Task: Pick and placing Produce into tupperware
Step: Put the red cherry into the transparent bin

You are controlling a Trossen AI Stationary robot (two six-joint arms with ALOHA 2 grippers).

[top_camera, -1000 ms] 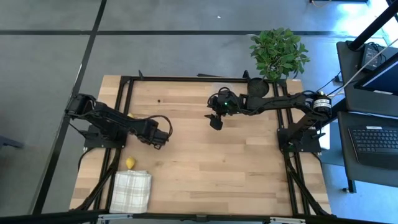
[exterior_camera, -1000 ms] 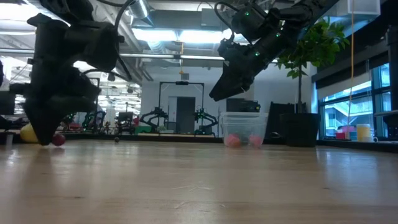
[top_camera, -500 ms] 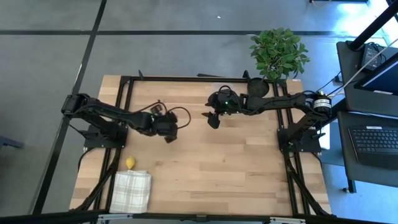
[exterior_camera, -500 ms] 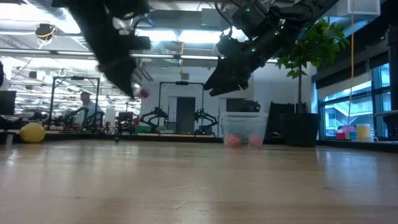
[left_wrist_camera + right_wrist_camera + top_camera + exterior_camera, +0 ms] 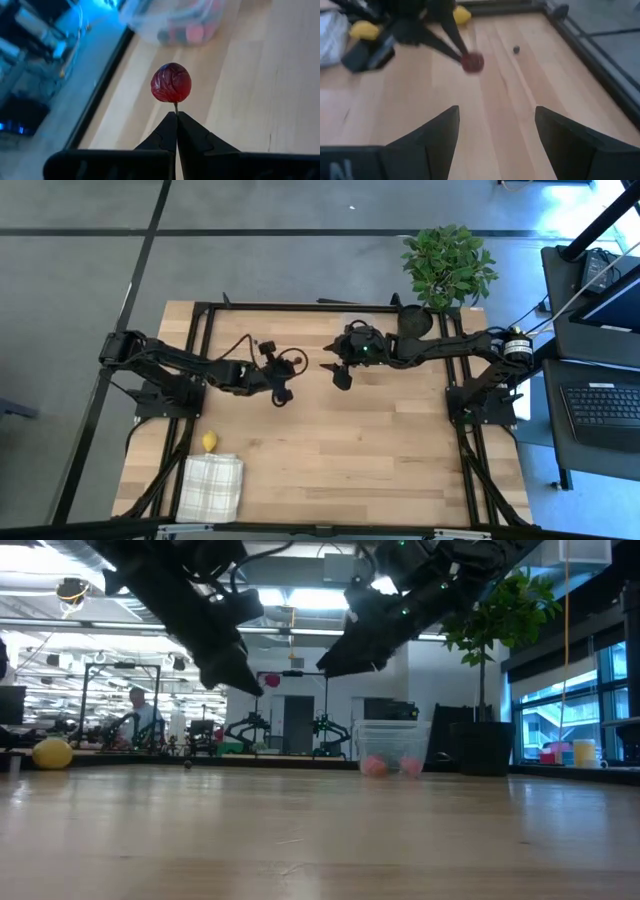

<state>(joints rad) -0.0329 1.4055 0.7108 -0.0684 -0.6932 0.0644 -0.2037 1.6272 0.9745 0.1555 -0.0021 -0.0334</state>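
Observation:
A small red berry (image 5: 171, 82) with a thin stem hangs in the air over the table's middle, and my left gripper (image 5: 176, 119) is shut on it; the low view shows the berry (image 5: 271, 680) just past my left gripper (image 5: 246, 681). The clear tupperware (image 5: 392, 748) stands on the table at the far side with pink pieces inside, and it lies ahead of the berry as the tupperware (image 5: 175, 22) in the left wrist view. My right gripper (image 5: 335, 370) hovers open close by, facing the berry (image 5: 472, 62). A yellow lemon (image 5: 209, 442) lies on the table at the near left. My left gripper pinches the berry's thin stem (image 5: 175, 106) between its two fingertips. The fingers slant downward, coming from the table's left side. The berry sticks out just beyond the tips, lifted clear of the table.
A white checked cloth (image 5: 211, 485) lies at the near left corner beside the lemon. A black pot with a green plant (image 5: 448, 265) stands at the far right. A tiny dark berry (image 5: 516, 49) lies on the wood near the far edge. Bare wood fills the near middle.
My left gripper has risen from the table at the left and gone toward the table's right, nearer the tupperware, rolling and tipping its wrist up. It has stayed shut on the red berry, which has been lifted clear of the table. My right gripper has barely moved.

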